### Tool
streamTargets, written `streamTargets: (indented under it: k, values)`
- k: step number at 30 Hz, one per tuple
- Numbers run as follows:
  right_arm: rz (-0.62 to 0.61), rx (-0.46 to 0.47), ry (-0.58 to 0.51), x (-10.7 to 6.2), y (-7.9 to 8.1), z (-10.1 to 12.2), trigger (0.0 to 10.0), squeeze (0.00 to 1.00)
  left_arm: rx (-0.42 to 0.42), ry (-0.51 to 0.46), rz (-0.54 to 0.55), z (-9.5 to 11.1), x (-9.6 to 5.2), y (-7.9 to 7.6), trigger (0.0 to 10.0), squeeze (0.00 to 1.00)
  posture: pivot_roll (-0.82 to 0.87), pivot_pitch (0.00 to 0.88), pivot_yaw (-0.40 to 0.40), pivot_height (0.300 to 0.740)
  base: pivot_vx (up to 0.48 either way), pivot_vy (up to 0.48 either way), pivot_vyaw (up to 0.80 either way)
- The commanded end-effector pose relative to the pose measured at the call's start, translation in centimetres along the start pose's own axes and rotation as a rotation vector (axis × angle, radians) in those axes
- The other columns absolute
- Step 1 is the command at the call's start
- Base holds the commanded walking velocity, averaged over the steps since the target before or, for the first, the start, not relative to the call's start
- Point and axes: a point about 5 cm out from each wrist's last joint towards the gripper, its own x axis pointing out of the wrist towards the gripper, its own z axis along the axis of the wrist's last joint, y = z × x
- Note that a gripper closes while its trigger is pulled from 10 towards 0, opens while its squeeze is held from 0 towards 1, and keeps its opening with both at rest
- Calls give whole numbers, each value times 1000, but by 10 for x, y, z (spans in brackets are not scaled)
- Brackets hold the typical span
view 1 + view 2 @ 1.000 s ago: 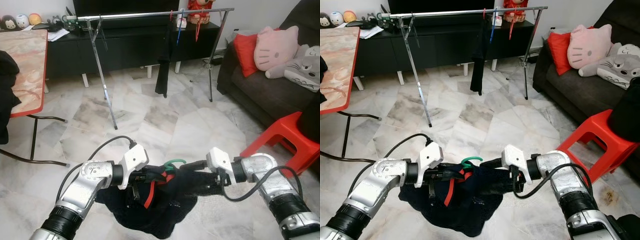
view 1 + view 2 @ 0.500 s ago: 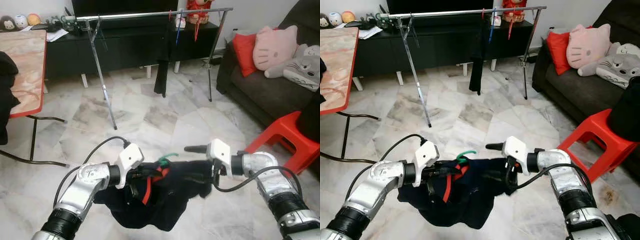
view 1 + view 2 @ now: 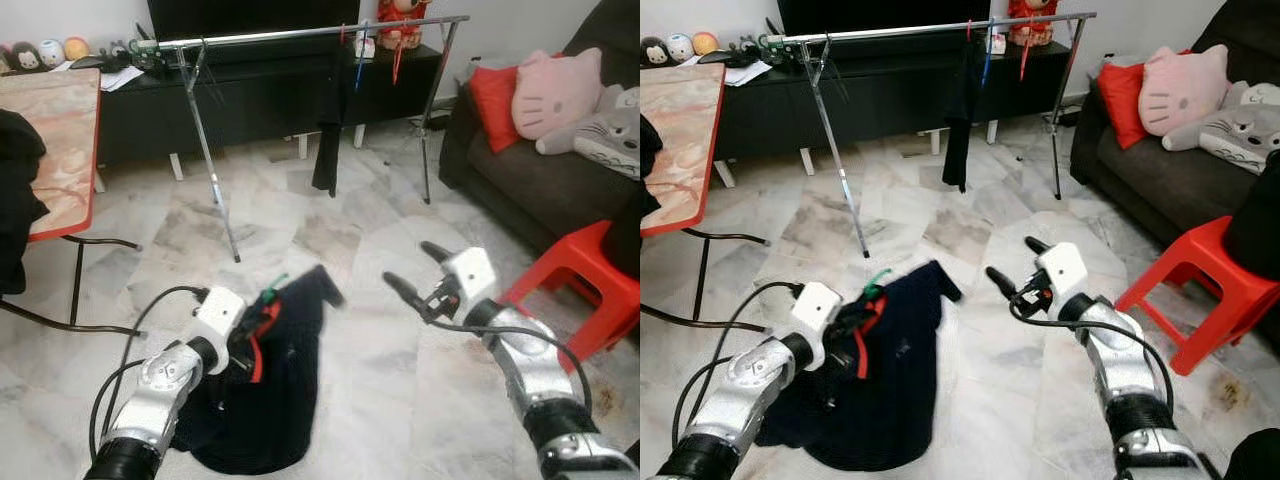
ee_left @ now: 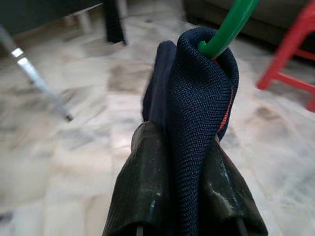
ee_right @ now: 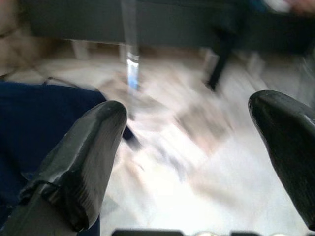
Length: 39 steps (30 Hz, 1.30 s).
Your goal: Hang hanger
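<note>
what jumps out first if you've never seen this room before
The left gripper is shut on a dark garment with a green hanger poking out of its neck, low over the marble floor. The right gripper is open beside it, apart from the cloth. Behind them a metal clothes rail stands in front of the black TV cabinet, with a dark item hanging from it, and a red stool sits by the sofa on the right.
</note>
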Motion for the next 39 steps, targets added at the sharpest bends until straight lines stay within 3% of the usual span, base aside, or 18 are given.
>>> streamTargets:
  k: [1, 3, 4, 5, 6, 12, 14, 17, 20, 24, 28, 39]
  values:
    - [-117, 80, 62, -11, -4, -22, 10000, 0, -8, -55, 59, 6, -3, 6, 10000, 0, -33, 0, -28, 740, 0, 0, 0]
    - [-181, 119, 135, -19, 0, -43, 10000, 0, -29, -66, 83, 4, -7, 7, 10000, 0, -39, 0, -29, 740, 0, 0, 0]
    - [-237, 156, 220, -30, 5, -64, 10000, 0, -45, -76, 96, 1, -12, 8, 10000, 0, -40, 0, -29, 740, 0, 0, 0]
    - [-237, 156, 220, -30, 5, -64, 10000, 0, -45, -76, 96, 1, -12, 8, 10000, 0, -40, 0, -29, 740, 0, 0, 0]
    - [-297, 189, 301, -44, 8, -84, 10000, 0, -49, -88, 110, 0, -17, 8, 10000, 0, -34, 0, -32, 740, 0, 0, 0]
    - [-456, 262, 440, -75, 7, -116, 10000, 0, -68, -114, 165, 1, -27, 13, 10000, 0, -20, 0, -39, 740, 0, 0, 0]
    - [-462, 267, 464, -80, 9, -121, 10000, 0, -70, -113, 174, 1, -28, 13, 10000, 0, -17, 0, -39, 740, 0, 0, 0]
    - [-398, 145, 604, -99, 20, -140, 10000, 0, -89, -117, 189, -1, -32, 11, 10000, 0, -20, 0, -26, 740, 0, 0, 0]
    - [-448, 172, 690, -116, 23, -154, 10000, 0, -108, -103, 194, -4, -35, 6, 10000, 0, -27, 0, -16, 740, 0, 0, 0]
    - [-458, 214, 705, -121, 33, -160, 10000, 0, -123, -86, 212, -7, -35, 2, 10000, 0, -22, 0, -11, 740, 0, 0, 0]
    - [-367, 150, 723, -119, 41, -161, 10000, 0, -140, -83, 166, -6, -28, -11, 10000, 0, -25, 0, -20, 740, 0, 0, 0]
    - [-394, 198, 738, -118, 45, -163, 10000, 0, -158, -70, 135, -5, -23, -20, 10000, 0, -59, 0, 15, 740, 0, 0, 0]
